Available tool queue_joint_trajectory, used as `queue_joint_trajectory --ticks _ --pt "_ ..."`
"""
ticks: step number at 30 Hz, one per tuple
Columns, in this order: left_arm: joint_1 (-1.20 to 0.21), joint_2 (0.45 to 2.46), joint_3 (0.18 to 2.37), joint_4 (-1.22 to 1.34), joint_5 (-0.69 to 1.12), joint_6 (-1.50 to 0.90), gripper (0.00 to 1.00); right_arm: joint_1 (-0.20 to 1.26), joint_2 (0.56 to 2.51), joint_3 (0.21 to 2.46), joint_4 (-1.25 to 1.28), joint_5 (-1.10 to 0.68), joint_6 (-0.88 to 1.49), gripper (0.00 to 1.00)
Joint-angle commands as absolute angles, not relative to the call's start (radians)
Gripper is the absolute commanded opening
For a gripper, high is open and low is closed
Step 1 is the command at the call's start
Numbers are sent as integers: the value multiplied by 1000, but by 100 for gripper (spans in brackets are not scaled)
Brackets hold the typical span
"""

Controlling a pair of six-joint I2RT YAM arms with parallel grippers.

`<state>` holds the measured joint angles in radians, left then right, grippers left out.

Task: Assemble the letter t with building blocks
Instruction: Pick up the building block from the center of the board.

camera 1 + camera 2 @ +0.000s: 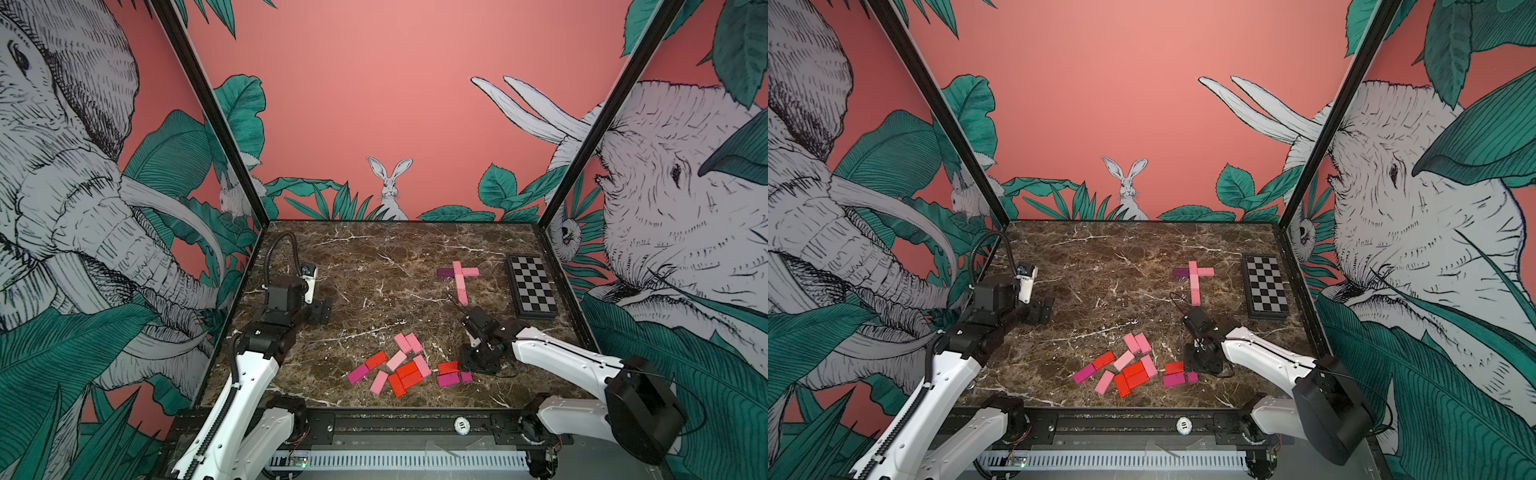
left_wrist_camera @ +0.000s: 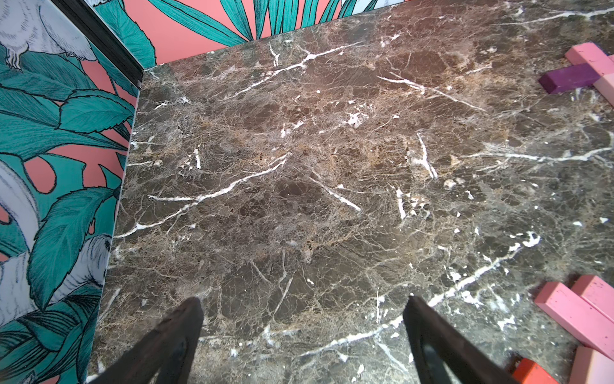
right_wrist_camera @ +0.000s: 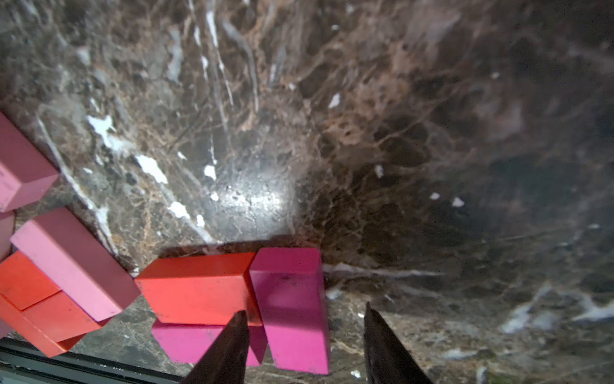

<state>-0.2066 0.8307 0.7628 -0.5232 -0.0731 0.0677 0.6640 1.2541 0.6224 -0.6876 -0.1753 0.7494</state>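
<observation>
My right jaws are part way open and hold nothing. They point down at the tabletop (image 3: 432, 166). A magenta block (image 3: 292, 309) sits just past my two dark tips (image 3: 232, 345), in line with the gap between them. One tip is in front of the edge where this block meets a red block (image 3: 199, 286), and I cannot tell if that tip touches it. Bare tabletop shows between the other tip and the block. A second magenta block (image 3: 186, 342) touches the red one.

A little farther off, on the side toward my left arm, is the heap of loose blocks (image 1: 405, 370). They are red, light pink and magenta, lying flat and bumping into each other.

Farther out ahead of these jaws, toward the back wall, lies the cross of blocks (image 1: 460, 286). It is a long light pink line with a short bar across it. One end of the bar is a dark purple block (image 1: 445, 272). Past the cross, on the side away from my left arm, is a checkered board (image 1: 532, 286).

My left jaws are wide open and hold nothing. Only bare tabletop is between them. They are well apart from the heap and from the cross.
</observation>
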Motion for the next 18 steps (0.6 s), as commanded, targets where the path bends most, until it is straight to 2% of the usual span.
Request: queue_joint_trajectory --ticks 1,18 --pt "-206 828 773 -532 -84 58 97 670 1261 641 -742 -155 692 55" --pt "-206 831 773 -534 -87 59 97 672 1388 695 -767 -150 601 46"
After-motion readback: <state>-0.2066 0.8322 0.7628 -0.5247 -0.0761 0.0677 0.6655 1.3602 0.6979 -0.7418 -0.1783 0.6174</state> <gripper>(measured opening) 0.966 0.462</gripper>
